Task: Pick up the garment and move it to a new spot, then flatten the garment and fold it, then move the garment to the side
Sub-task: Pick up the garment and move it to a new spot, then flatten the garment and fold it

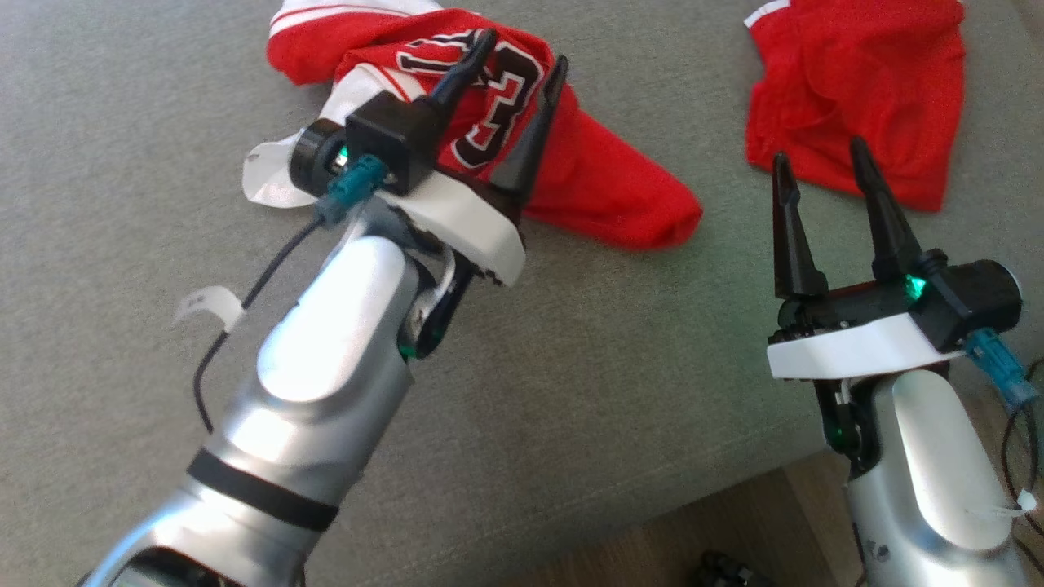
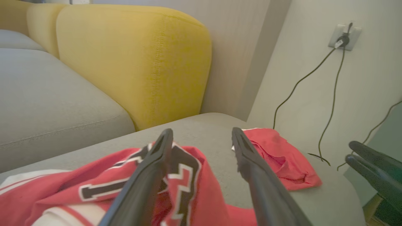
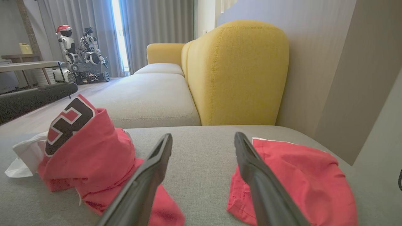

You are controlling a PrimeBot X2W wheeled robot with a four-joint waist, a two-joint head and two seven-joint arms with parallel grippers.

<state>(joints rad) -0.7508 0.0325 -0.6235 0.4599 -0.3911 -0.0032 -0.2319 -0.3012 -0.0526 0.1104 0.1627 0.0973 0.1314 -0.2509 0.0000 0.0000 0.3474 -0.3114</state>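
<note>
The garment point(image 1: 603, 187) is a red jersey with white trim and black numbers, lying crumpled on the grey cushion point(image 1: 147, 106). My left gripper point(image 1: 525, 49) hovers just above its numbered part, fingers spread open with nothing between them. In the left wrist view the left gripper point(image 2: 202, 130) points across the garment point(image 2: 62, 188), which lies beneath its left finger. My right gripper point(image 1: 818, 151) stands open to the right, clear of the garment, close to a second red piece point(image 1: 856, 90). From the right wrist, the right gripper point(image 3: 203, 135) sits between the bunched-up garment point(image 3: 94, 141) and that piece point(image 3: 298, 175).
The second red piece point(image 2: 279, 157) lies flat near the cushion's right end. A yellow sofa back point(image 3: 238, 72) rises behind the cushion. Cables run down the wall from a socket point(image 2: 344, 36). Wooden floor point(image 1: 701, 522) shows past the cushion's near edge. My right gripper point(image 2: 351, 151) shows at the right.
</note>
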